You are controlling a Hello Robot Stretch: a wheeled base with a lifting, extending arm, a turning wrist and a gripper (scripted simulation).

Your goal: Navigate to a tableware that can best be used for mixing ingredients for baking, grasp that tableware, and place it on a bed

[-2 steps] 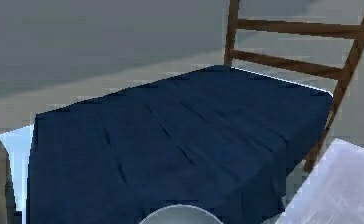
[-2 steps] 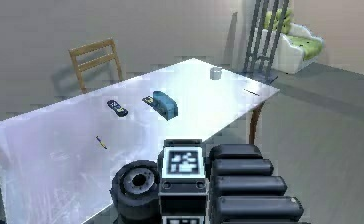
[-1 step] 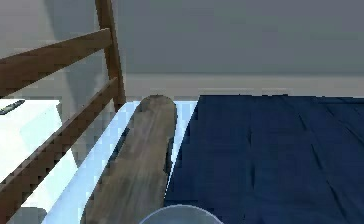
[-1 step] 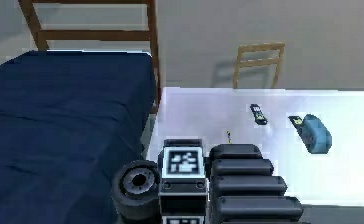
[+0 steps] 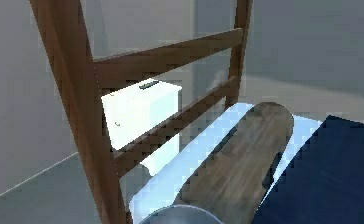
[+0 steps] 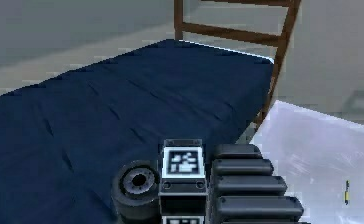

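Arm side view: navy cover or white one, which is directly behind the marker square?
The dark blue blanket: it spreads over the left and middle, behind the marker square. The white sheet lies off at the right.

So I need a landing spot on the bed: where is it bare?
The blue blanket is bare from the frame down to the arm. The white sheet beside it is mostly bare. Crowded: by the brown bolster in the forward view.

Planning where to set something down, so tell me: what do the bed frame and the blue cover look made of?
Bed frame: reddish-brown wood by its streaky grain, smooth with a slight sheen. Blue cover: probably matte cloth, faintly mottled and without shine.
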